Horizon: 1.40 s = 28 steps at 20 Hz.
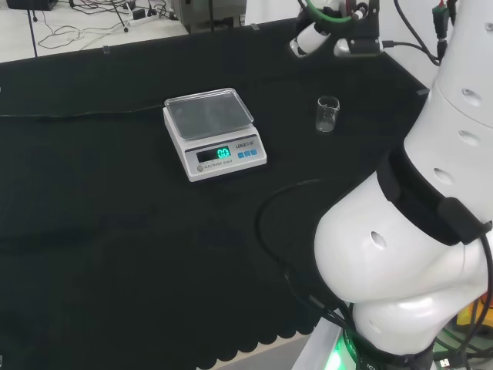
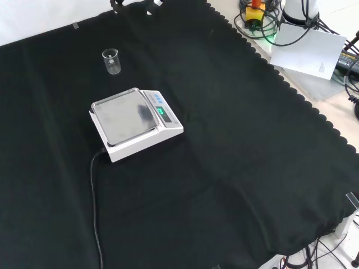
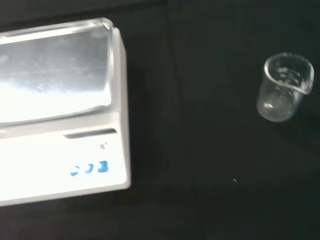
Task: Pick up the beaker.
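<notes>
clear beaker (image 1: pixel 327 114), white scale (image 1: pixel 214 132), black cloth (image 1: pixel 92 216)

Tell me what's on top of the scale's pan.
Nothing rests on the scale; its metal pan is bare. The beaker stands upright on the cloth, apart from the scale. What lies under the scale is hidden.

White arm links (image 1: pixel 400 254), black band

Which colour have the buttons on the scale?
The buttons on the scale are blue, best seen in the wrist view.
</notes>
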{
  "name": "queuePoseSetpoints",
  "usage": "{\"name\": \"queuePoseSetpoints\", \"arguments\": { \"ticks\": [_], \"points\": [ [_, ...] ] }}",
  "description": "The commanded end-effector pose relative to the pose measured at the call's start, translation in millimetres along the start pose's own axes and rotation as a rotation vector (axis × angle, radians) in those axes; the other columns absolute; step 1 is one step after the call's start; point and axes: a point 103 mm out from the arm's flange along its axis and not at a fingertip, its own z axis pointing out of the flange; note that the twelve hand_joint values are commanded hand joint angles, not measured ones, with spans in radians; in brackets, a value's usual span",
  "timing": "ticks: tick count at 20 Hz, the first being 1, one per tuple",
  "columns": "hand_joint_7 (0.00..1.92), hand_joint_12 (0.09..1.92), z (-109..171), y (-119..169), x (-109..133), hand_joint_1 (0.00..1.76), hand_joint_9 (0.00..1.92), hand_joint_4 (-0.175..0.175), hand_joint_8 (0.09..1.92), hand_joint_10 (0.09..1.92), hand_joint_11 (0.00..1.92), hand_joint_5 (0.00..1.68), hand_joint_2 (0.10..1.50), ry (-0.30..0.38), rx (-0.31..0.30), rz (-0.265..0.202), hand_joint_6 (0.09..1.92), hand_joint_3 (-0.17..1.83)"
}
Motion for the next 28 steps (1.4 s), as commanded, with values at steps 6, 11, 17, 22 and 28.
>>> {"name": "queuePoseSetpoints", "arguments": {
  "ticks": [6, 11, 17, 22, 28],
  "points": [
    [0.33, 0.95, 33, 81, -69, 0.65, 0.29, 0.004, 0.58, 0.75, 0.00, 0.49, 0.83, 0.002, 0.014, -0.015, 0.34, 0.48],
    [0.34, 0.95, 45, 100, -84, 0.65, 0.30, 0.002, 0.58, 0.75, 0.00, 0.50, 0.84, 0.023, 0.039, -0.002, 0.34, 0.48],
    [0.34, 0.96, 56, 114, -95, 0.66, 0.30, 0.000, 0.58, 0.75, 0.00, 0.50, 0.84, 0.054, 0.066, 0.004, 0.35, 0.47],
    [0.34, 0.99, 70, 118, -102, 0.66, 0.31, -0.003, 0.58, 0.75, 0.00, 0.51, 0.84, 0.090, 0.091, -0.004, 0.36, 0.47],
    [0.35, 1.02, 81, 121, -108, 0.66, 0.32, -0.005, 0.59, 0.76, 0.00, 0.51, 0.84, 0.111, 0.106, -0.011, 0.37, 0.47]
  ]
}}
